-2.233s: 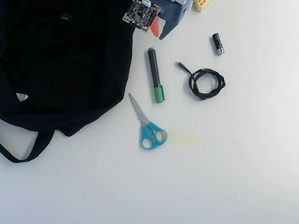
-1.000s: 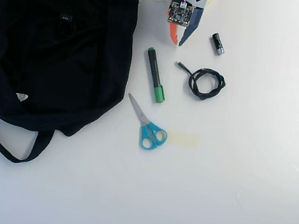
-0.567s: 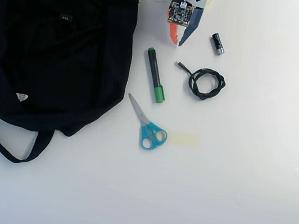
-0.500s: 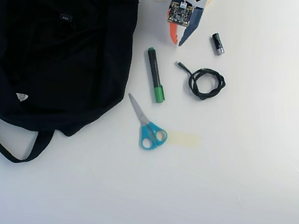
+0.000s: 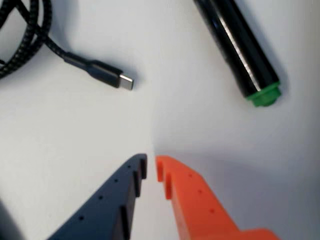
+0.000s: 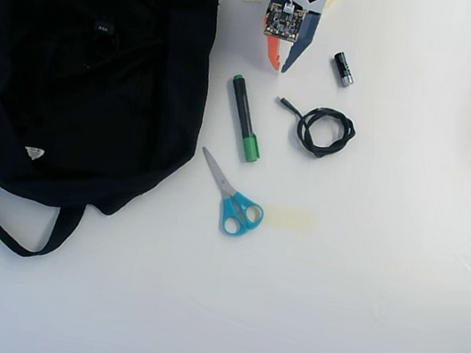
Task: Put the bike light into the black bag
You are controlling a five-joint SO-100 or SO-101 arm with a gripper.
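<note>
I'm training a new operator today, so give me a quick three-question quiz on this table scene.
1. True or false: the hand is gripping an object.
2. In the overhead view, what lies between the black bag and the coiled cable? A) a green-capped marker B) a spoon C) a cup
3. What colour are the handles of the scissors?

Key: 1. False, its fingers are together with nothing between them. 2. A. 3. Blue.
</note>
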